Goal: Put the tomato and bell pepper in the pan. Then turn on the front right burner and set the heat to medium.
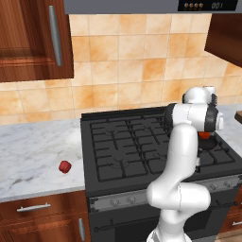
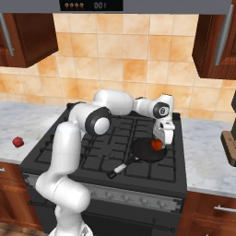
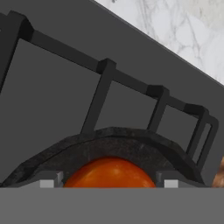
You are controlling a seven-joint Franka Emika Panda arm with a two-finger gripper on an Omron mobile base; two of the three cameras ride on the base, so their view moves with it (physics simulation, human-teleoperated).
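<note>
So the small orange-red round tomato [image 2: 156, 144] sits between the claw [image 2: 158, 145] tips right over the little round black frying pan [image 2: 145, 152] on the black gas cooktop [image 2: 73, 138]; honestly I can't tell whether the claw is clamped on it or just let go. It looks smooth, light and squishy, so I'd hold it gently around its widest part. The lumpy crimson bell pepper [image 1: 64, 166] is way off on the white marble countertop [image 1: 33, 156] left of the stove, plenty of room there, under an orange tile wall [image 1: 118, 66].
</note>
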